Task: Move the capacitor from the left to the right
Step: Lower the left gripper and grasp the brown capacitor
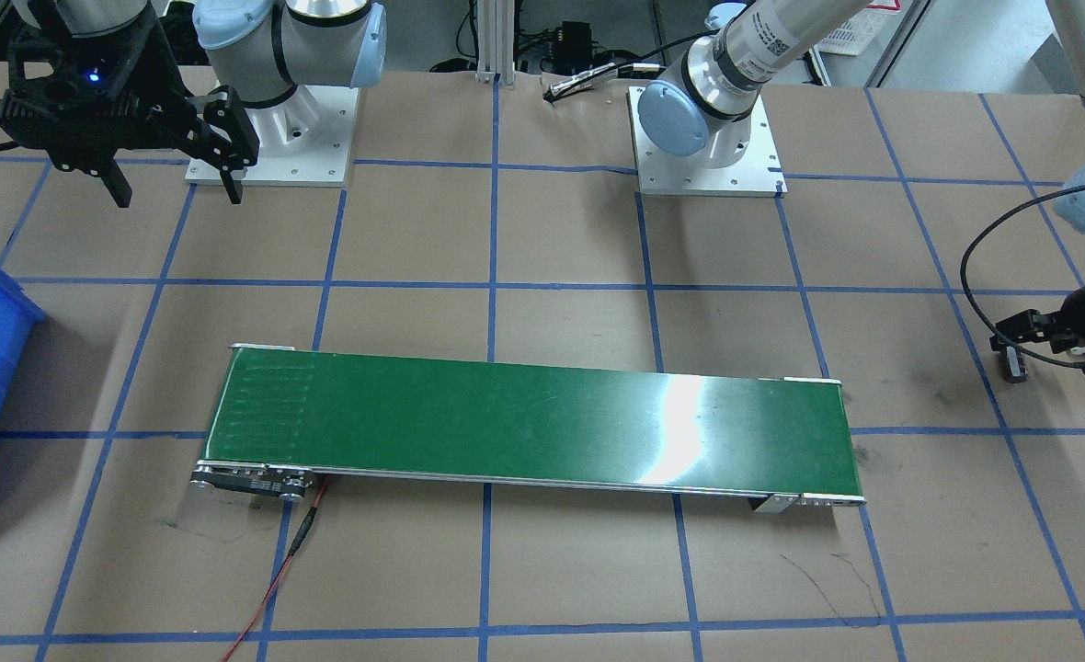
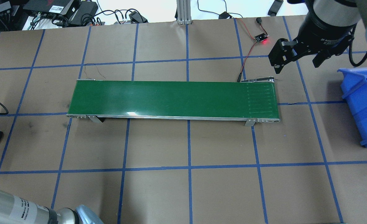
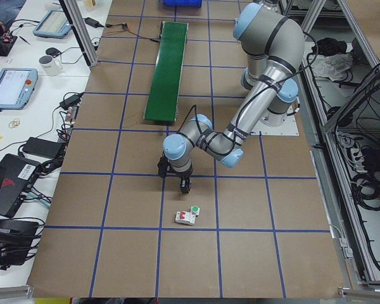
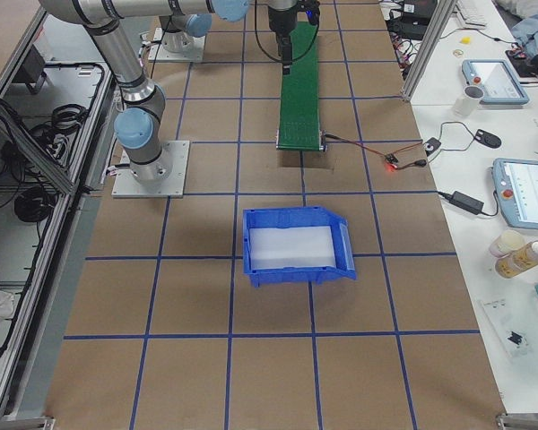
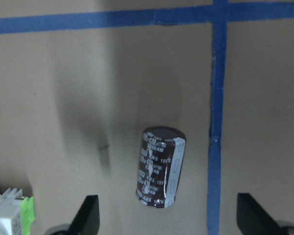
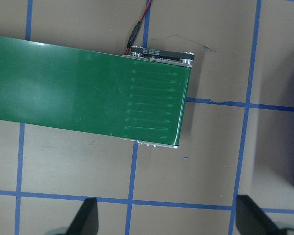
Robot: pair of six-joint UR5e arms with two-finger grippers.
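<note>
Item 1, left gripper (image 5: 169, 218): carried low over the brown-paper table (image 2: 158, 193), well beyond the left end of the conveyor (image 2: 171, 98); arm stretched out from its base, forearm sloping down, wrist bent so that the fingers (image 5: 86, 215) pointed at the table; jaws stood wide apart, gripping nothing.

Item 2, capacitor (image 5: 159, 167): lay on its side on the paper, between the two spread fingers and touching neither; just beside a blue tape line (image 5: 216, 122); off the same end of the conveyor as the left gripper, well apart from the belt.

Item 3, white-grey block (image 3: 186, 217) with a green button: rested on the table near the capacitor, farther from the conveyor than it.

Item 4, right gripper (image 2: 297, 62): hung high over the table near the conveyor's right end; wrist upright, fingers pointing down; jaws spread, empty.

Item 5, blue bin (image 2: 357, 93): stood beyond the conveyor's right end, apart from it.

Item 6, small board (image 2: 260, 38) with a red light: lay near the conveyor's right end, on the side away from the robot; a thin wire ran from it toward the belt.
</note>
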